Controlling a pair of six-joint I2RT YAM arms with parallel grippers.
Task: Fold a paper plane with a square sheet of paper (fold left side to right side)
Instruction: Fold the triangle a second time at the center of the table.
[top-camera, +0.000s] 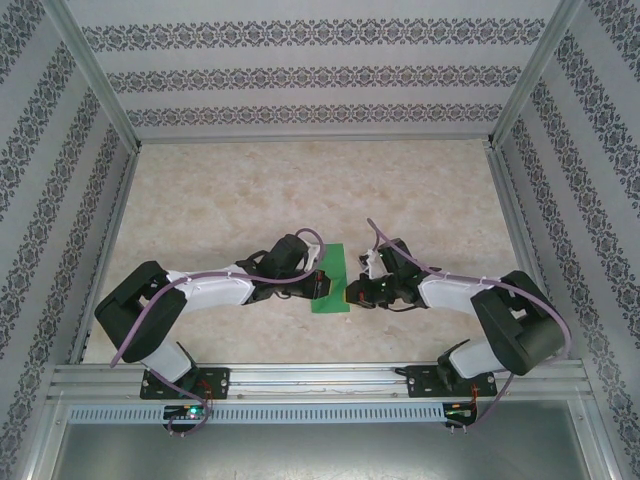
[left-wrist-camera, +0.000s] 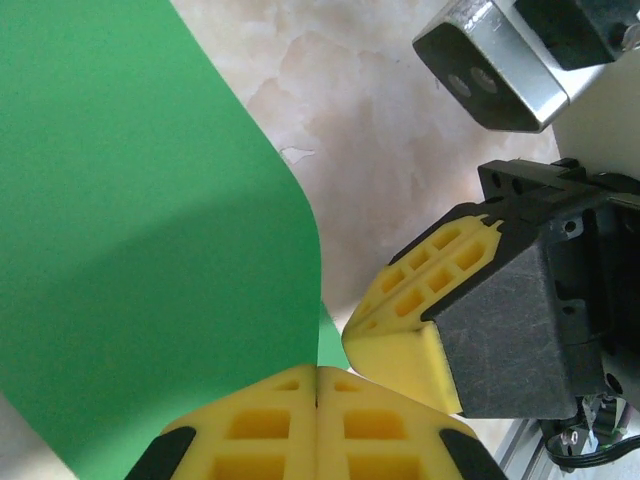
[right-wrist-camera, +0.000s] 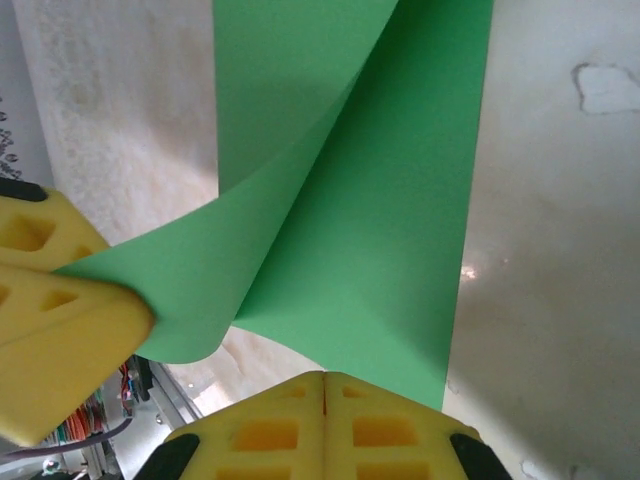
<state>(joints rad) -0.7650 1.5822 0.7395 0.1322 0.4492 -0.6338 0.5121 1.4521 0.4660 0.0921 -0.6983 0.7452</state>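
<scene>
At the near edge of the table (top-camera: 250, 200), just past the aluminium rail (top-camera: 320, 378), the two arm bases sat partly covered by their own upper links and looping purple cables (top-camera: 150, 310). A little further in lay the square sheet of paper (top-camera: 333, 262), and most of it was masked. From above only a narrow green strip showed between the wrists, with the fingertips too small to read. The left wrist camera cut the sheet off at the top and left of its picture. The right wrist camera cut it off at the top.

The left gripper (right-wrist-camera: 105, 280) was clamped on a lifted corner of the sheet, green pinched between its yellow pads. That flap curled up and over the flat layer beneath. The right gripper (right-wrist-camera: 322, 380) had its fingers pressed together with no gap, tip down at the edge of the flat layer. It looked to be resting on the paper, though whether any green sat between the pads was hard to say. The two grippers were just beside each other, nose to nose over the sheet.

Both arms lay low, elbows out toward the sides and forearms angled in to the middle. Beyond the paper the marbled tabletop, with a small pale blemish (left-wrist-camera: 297, 154), ran back to the patterned wall panels (top-camera: 320, 75).
</scene>
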